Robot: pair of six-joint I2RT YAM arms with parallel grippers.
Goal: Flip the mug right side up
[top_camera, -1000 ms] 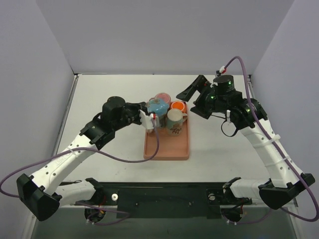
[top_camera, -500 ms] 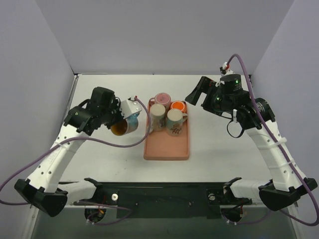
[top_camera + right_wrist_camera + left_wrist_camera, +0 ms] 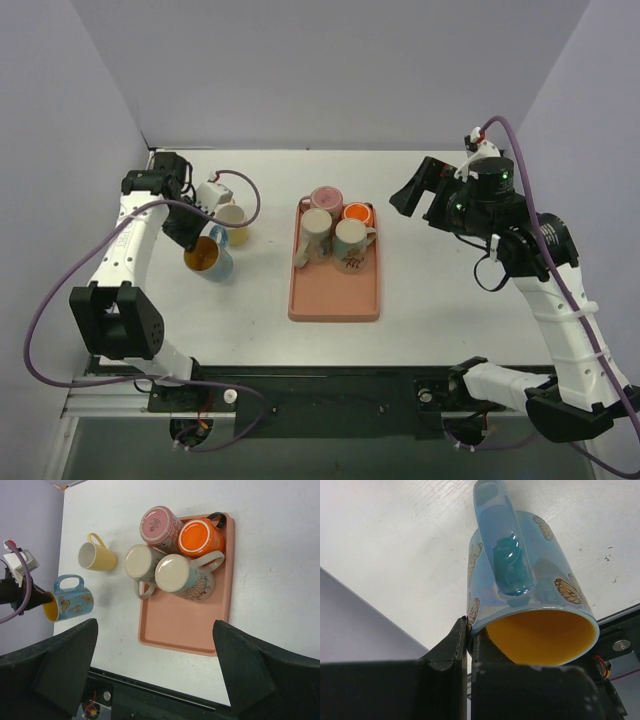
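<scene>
Left tool point(image 3: 469, 630) on rim of blue mug point(image 3: 547, 567) — pinch plain only wrist-side.

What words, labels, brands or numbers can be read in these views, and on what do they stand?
No text can be read in any view.
The blue mug bears butterfly pictures only, no words.
The light mug on the pink tray has a print on its side that is too small to tell whether it holds letters.
</scene>
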